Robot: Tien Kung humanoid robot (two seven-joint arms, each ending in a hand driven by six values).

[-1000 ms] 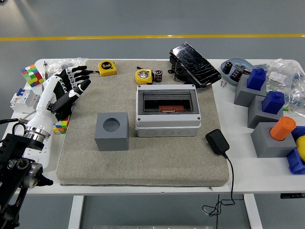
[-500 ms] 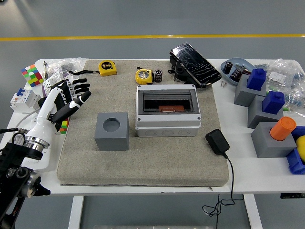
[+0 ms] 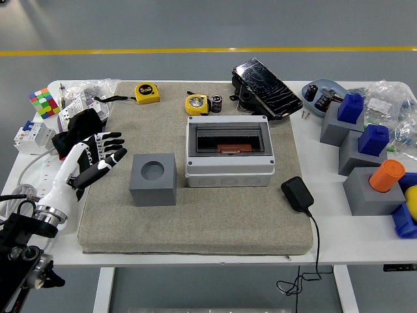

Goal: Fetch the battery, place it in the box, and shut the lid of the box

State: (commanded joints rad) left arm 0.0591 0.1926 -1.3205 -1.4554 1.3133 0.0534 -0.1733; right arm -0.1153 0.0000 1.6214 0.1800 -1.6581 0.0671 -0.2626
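The battery, a small black cylinder, stands at the back of the grey mat beside a yellow tape measure. The grey box sits in the middle of the mat, its smoky clear lid lying flat over it, with something orange-brown visible inside. My left hand hovers over the mat's left edge, left of a grey cube, fingers spread and holding nothing. It is far from the battery and the box. The right arm is out of view.
A grey cube with a round hole stands left of the box. A black adapter with a cord lies right of it. A second tape measure, a black device, a colour cube and grey blocks with blue and orange parts surround the mat.
My left hand has come down at the mat's left side, still open, uncovering a black object behind it. Nothing else in view moved.
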